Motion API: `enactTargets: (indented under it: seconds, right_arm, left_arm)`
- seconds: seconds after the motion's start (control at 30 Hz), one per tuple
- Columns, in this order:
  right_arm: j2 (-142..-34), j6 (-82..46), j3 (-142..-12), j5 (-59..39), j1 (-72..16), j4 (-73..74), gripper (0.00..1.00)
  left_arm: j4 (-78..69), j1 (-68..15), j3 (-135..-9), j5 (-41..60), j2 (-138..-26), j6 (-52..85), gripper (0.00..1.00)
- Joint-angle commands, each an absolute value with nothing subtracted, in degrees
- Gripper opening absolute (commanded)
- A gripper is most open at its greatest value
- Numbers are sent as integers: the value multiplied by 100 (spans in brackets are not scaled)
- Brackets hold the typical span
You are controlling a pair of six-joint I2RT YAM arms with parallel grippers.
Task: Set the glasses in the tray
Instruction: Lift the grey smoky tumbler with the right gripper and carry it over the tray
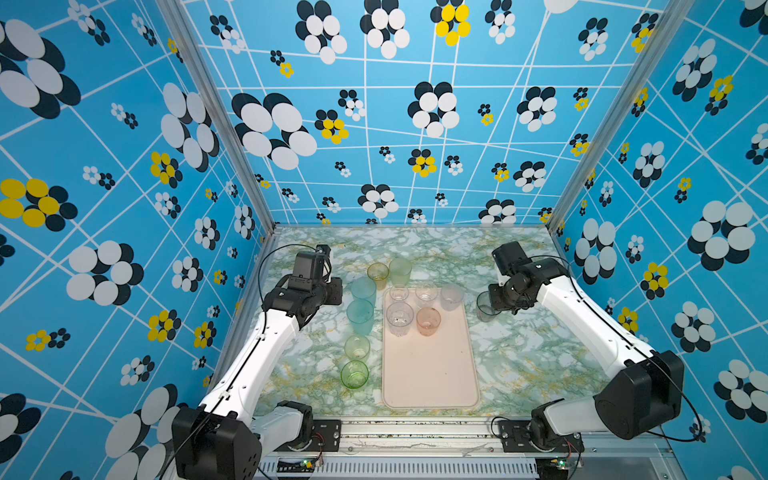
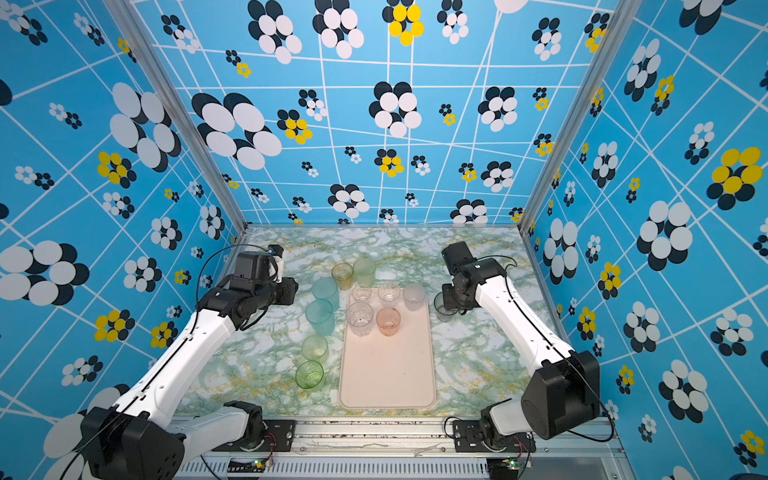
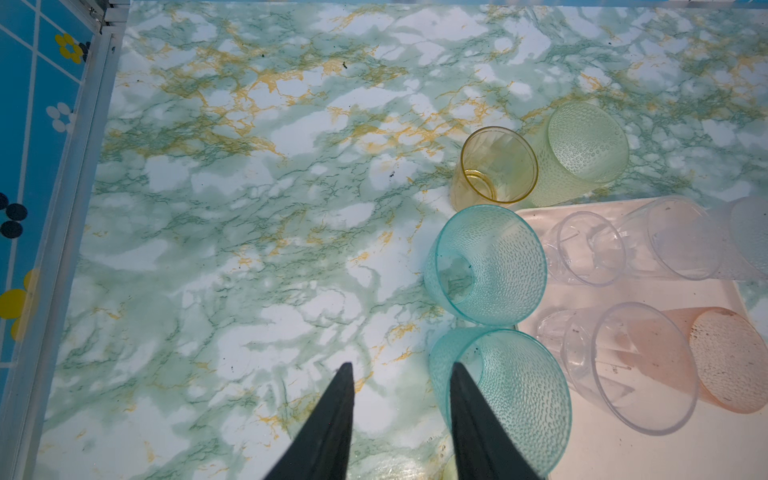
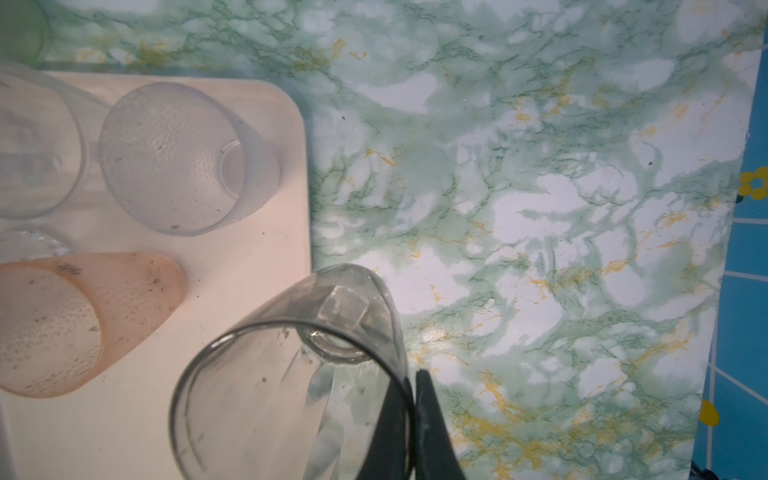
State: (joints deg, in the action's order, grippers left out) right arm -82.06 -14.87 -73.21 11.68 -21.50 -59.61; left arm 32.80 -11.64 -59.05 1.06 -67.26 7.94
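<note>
The cream-pink tray [image 1: 430, 374] [image 2: 386, 374] holds several glasses at its far end, among them a pink one [image 1: 428, 321] and a frosted one [image 4: 183, 158]. Left of the tray stand two teal glasses [image 1: 363, 289] [image 1: 360, 316], an amber one [image 1: 378, 274], a pale green one [image 1: 400, 270] and two greenish ones [image 1: 357, 347] [image 1: 354, 374]. My left gripper [image 3: 402, 365] is open above bare table, one finger beside the nearer teal glass [image 3: 519, 395]. My right gripper [image 4: 413, 382] is shut on the rim of a smoky grey glass [image 4: 286, 374] [image 1: 483, 305], just right of the tray.
The marble table [image 1: 519, 365] is boxed in by blue flowered walls on three sides. A metal rail [image 1: 415, 434] with both arm bases runs along the front edge. The tray's near half [image 2: 386, 386] is bare.
</note>
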Motion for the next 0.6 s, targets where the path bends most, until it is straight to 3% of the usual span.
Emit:
enactTargets:
  seconds: [0.0,0.2,0.57]
  right_arm:
    - [-8125,-1740,-7262,1396,-2492,-6372,4]
    - [-8351,-2068,-7124,1352,-3025,-6148,4]
    - [-8812,-2228,-7032,1144,-3216,-5605,4]
  left_arm:
    - [3355,-1115,-5969,209,-6623,844,40]
    - [3395,-1115,-5959,211,-6583,835,40]
    - [3472,-1115,-5943,193,-6522,817,40]
